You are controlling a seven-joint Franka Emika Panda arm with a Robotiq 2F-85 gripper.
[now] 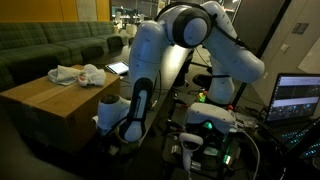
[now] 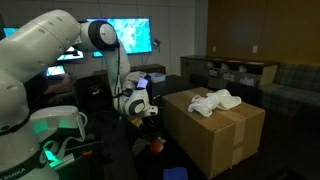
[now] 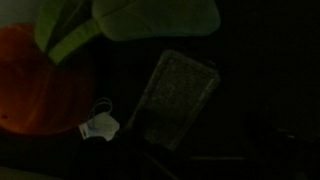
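- arm (image 1: 150, 50): glossy white, rounded shells, thick tubular links;
- joints: dark rings between the white links;
- base (image 2: 55, 125): white housing, green glow;
- gripper (image 2: 148, 116): dark, below a white wrist

White cloth (image 2: 215, 101), perhaps a towel, atop cardboard box (image 2: 228, 138); sofa (image 1: 50, 45) behind.

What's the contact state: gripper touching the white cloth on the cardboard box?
Apart. In an exterior view the gripper hangs low beside the cardboard box, well below the white cloth lying on its top.
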